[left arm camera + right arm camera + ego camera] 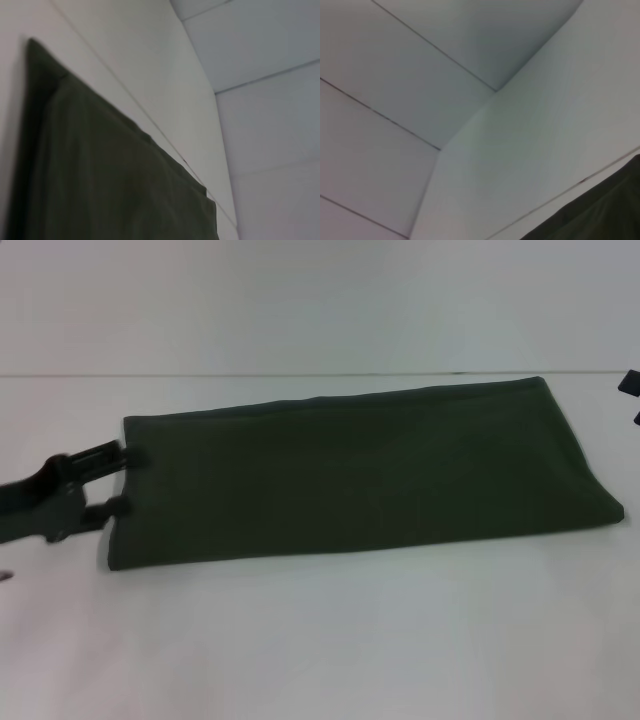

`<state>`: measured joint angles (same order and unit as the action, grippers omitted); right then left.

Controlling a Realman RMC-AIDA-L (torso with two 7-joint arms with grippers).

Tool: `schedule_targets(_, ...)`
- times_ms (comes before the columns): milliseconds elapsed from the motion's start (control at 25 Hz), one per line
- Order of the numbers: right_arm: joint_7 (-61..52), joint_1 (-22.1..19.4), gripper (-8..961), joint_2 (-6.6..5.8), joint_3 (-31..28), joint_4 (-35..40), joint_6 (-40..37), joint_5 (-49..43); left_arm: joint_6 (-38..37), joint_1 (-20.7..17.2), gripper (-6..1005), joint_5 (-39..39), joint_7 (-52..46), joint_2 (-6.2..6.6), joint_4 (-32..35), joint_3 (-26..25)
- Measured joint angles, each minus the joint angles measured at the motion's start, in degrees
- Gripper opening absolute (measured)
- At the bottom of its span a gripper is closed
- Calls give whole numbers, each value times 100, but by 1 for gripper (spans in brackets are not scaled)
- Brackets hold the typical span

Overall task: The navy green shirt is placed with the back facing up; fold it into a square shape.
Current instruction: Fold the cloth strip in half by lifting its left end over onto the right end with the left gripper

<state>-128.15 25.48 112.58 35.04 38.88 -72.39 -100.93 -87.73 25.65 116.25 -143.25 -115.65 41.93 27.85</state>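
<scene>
L gripper [117, 480] w/ jaws spread, straddling short edge of navy green shirt [360, 470]; soft, floppy, so pinch corners. R gripper [630, 390] moving, jaws unclear.

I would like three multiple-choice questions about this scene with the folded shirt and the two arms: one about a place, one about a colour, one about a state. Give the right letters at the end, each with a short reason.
1. Where is the left gripper?
A. at the left short edge of the shirt
B. above the middle of the shirt
C. at the far right edge of the table

2. What colour is the navy green shirt?
A. bright red
B. dark olive green
C. white

3. In what state does the shirt lie on the white table?
A. spread out fully with both sleeves showing
B. crumpled in a heap
C. folded into a long flat band

Answers: 1 A, its two fingers stand apart at that edge in the head view. 2 B, the cloth is dark olive in all three views. 3 C, it is a long, flat strip with no sleeves showing. The right gripper barely shows at the right border.
</scene>
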Motion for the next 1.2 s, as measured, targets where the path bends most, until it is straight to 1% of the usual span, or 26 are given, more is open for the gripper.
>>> schedule_targets(80, 67, -26, 800, -27, -27, -131, -52, 14, -4, -180, 890, 0, -201, -16, -102, -126)
schedule_targets(160, 133, -23, 821, -44, -29, -235, -38, 7, 89, -279, 904, 9, -348, -30, -230, -166)
schedule_targets(320, 223, 29, 832, -55, -32, -285, -14, -4, 443, -373, 919, 35, -603, -40, -612, -199)
schedule_targets(440, 256, 61, 832, -61, -33, -287, 1, 5, 705, -393, 920, 37, -681, -43, -844, -202)
schedule_targets(680, 259, 65, 831, -60, -34, -308, 3, 11, 1040, -413, 919, 47, -777, -74, -1037, -175)
schedule_targets(960, 262, 54, 831, -21, -104, -319, 10, 25, 1214, -424, 919, 39, -876, -81, -1224, -194)
schedule_targets(1200, 264, 25, 830, -12, -136, -320, 20, 36, 1374, -385, 920, 42, -921, -96, -1275, -187)
